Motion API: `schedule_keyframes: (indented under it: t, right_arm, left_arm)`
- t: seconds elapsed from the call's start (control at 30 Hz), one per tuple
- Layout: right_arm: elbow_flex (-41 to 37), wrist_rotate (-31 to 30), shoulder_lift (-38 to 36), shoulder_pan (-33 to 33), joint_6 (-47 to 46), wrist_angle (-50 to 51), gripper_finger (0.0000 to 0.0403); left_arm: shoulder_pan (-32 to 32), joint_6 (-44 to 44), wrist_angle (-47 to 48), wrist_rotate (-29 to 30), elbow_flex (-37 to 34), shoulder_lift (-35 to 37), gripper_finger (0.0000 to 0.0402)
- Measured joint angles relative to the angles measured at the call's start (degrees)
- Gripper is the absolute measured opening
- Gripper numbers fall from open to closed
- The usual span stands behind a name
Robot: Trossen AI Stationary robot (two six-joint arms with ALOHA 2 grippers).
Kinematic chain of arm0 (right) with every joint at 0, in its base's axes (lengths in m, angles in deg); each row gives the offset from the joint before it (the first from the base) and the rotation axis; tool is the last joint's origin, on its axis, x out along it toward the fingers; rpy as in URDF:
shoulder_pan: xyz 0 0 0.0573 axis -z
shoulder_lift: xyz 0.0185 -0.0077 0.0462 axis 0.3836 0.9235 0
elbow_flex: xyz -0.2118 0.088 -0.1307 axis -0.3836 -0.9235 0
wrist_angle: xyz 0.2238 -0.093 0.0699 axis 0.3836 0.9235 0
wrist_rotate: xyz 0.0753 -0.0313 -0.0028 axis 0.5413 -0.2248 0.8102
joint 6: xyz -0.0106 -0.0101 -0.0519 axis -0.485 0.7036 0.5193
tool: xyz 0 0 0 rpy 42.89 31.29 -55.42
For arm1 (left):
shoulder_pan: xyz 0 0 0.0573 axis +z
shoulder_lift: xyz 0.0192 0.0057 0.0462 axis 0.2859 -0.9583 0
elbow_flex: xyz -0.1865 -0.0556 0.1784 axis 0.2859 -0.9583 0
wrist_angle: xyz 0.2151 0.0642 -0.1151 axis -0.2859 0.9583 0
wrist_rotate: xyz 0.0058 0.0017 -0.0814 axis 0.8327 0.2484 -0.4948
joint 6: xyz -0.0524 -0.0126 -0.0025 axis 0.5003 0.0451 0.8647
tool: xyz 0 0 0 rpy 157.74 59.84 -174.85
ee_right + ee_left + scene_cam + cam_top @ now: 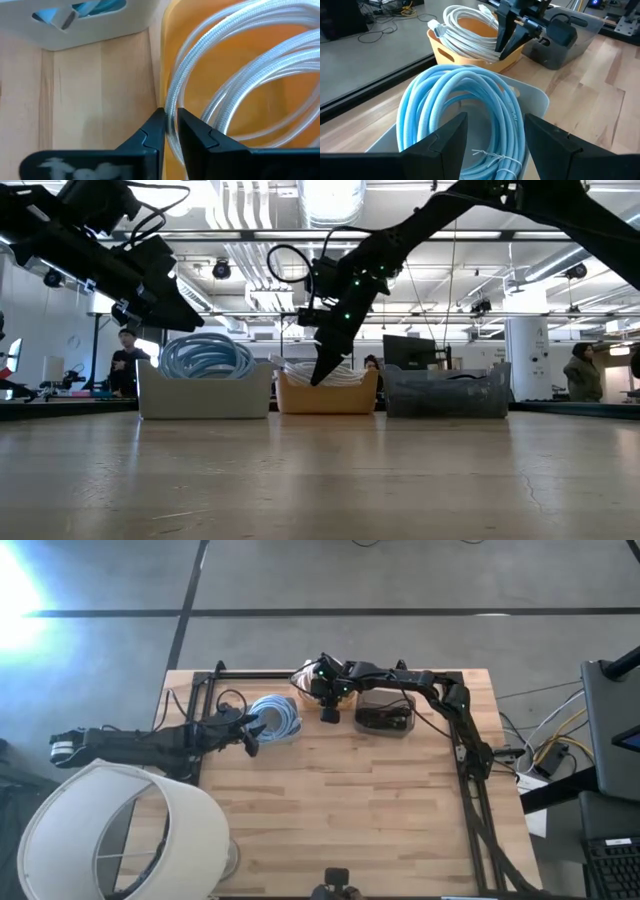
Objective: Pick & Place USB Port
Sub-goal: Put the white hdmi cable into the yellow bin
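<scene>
Right gripper nips white cable at orange bin rim; coil runs ahead into bin. Left gripper, fingers spread, hovers over blue cable, farther off.

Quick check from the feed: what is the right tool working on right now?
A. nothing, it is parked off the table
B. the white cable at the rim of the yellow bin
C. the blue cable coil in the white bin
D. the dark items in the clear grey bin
B: the right tool has its fingers nearly shut around a strand of the white cable at the edge of the yellow bin.
</scene>
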Motion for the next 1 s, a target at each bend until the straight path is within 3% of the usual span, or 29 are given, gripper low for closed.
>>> schedule_keyframes:
  t: [0.4,0.6,1.0]
  right_arm:
    - [0.6,-0.4,-3.9,-1.1,-0.3,5.3,0.0098]
    - [0.6,-0.7,-5.0,-1.1,-0.1,1.6,0.0114]
    - [0.6,-4.8,-0.9,1.0,-2.8,-0.2,0.0054]
  left_arm:
    - [0.0,0.0,0.0,0.0,0.0,0.0,0.0200]
    - [0.0,0.0,0.0,0.0,0.0,0.0,0.0200]
    - [0.0,-0.1,0.0,-0.8,0.0,0.0,0.0200]
